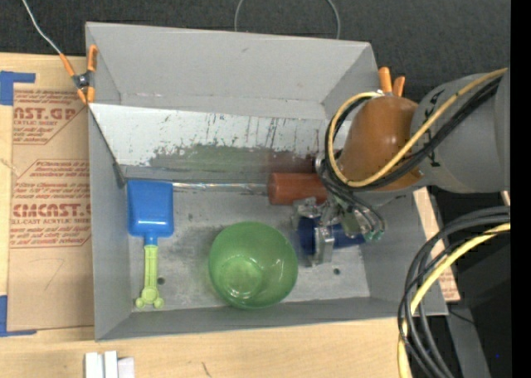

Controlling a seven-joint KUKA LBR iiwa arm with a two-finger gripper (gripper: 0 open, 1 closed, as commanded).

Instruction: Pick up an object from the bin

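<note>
Gripper (330, 235) hung low in the bin (224, 70), just right of the green bowl (252, 264) and directly over a small blue object (309, 234). Its metal parts overlapped the blue piece, and I could not tell whether it was spread or closed. The blue object was glossy, hard-looking plastic, blocky, its outline partly hidden by the gripper. It lay close by the bowl's right rim, though contact between them could not be judged. The bin held four loose things in all. The bowl was translucent green plastic, round and smooth-walled, standing mouth up on the floor, with its own base visible down through the mouth. Beyond the bowl and a little to its right, at the foot of the back wall, lay a reddish-brown piece (292, 187), matt, roughly cylindrical or block-like, on its side, its right end passing under the arm. Well left of the bowl lay a toy shovel (150, 209), with a flat, squarish bright blue plastic blade. Its slim yellow-green handle (150, 273) ended in a small crossbar about level with the bowl's near edge. The bin itself was grey sheet metal with sloped walls, the back wall scuffed and streaked, the floor dull and speckled. Up and right of the bowl, the wrist carried a smooth, rounded orange cover (377, 140) looped by yellow and black cables (431, 132).
</note>
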